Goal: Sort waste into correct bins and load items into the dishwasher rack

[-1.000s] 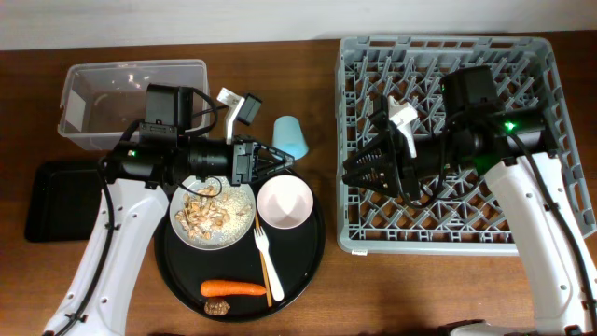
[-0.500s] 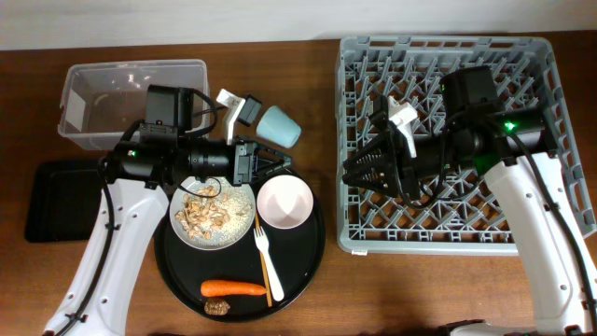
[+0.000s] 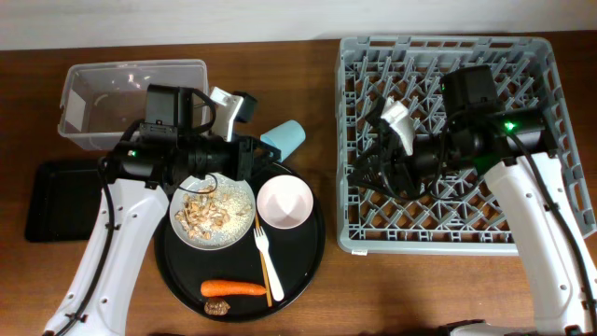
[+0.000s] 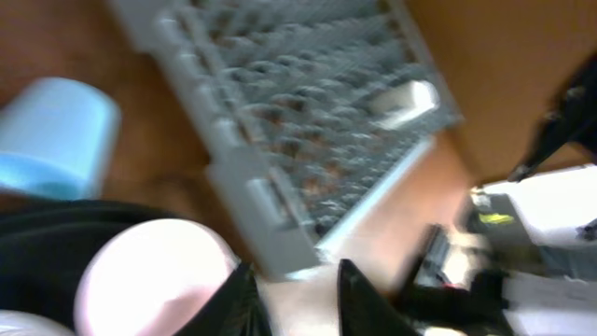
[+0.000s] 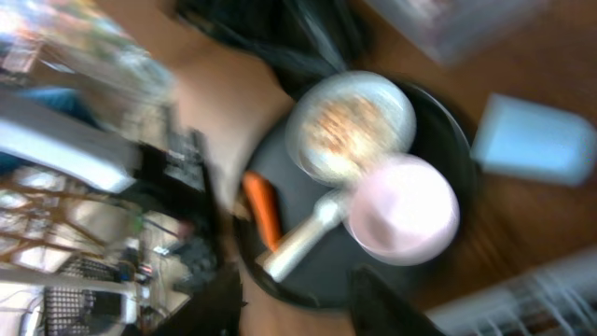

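The small light-blue cup lies on its side on the table by the round tray's far rim, and shows at the upper left in the left wrist view. My left gripper hovers well above the table, open, with nothing between its fingers. The pale bowl, the white plate with beige scraps, the fork, the carrot and a brown lump rest on that tray. My right gripper hovers over the grey rack, open and empty.
The clear tub stands at the back left, with the shallow black tray in front of it. The round black tray fills the middle front. Both wrist views are blurred.
The light-blue cup has rolled round a little on its side on the table. Both grippers have opened wider. The right arm stays over the rack.
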Action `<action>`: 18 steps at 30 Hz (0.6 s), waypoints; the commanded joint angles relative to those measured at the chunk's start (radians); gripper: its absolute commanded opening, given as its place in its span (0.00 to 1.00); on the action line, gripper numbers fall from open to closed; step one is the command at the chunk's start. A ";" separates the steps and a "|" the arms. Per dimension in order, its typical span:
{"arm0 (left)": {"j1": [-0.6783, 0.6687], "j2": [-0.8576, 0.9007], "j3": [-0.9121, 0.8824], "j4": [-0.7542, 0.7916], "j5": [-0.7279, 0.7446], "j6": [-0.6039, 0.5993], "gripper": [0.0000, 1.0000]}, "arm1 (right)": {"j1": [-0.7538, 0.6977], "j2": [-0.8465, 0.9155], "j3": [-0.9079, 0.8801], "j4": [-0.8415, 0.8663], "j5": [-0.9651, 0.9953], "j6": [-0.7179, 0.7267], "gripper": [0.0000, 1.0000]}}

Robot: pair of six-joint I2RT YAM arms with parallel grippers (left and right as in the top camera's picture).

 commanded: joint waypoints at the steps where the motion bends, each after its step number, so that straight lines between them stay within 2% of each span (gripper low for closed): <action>1: -0.001 0.016 0.006 0.048 -0.291 0.012 0.44 | -0.021 0.006 0.006 0.006 0.419 0.244 0.52; 4: -0.001 0.060 0.006 0.098 -0.330 0.008 0.55 | -0.049 0.005 0.006 0.003 0.586 0.346 0.63; 7: -0.001 0.147 0.006 0.140 -0.327 -0.043 0.60 | -0.079 0.006 0.006 -0.003 0.607 0.370 0.68; 13: -0.001 0.352 0.006 0.253 -0.247 -0.116 0.61 | -0.099 0.006 0.006 -0.015 0.607 0.370 0.68; 16: -0.001 0.428 0.006 0.318 -0.231 -0.192 0.62 | -0.099 0.006 0.006 -0.021 0.607 0.369 0.68; 18: -0.001 0.468 0.006 0.378 -0.169 -0.228 0.62 | -0.099 0.006 0.006 -0.021 0.606 0.370 0.68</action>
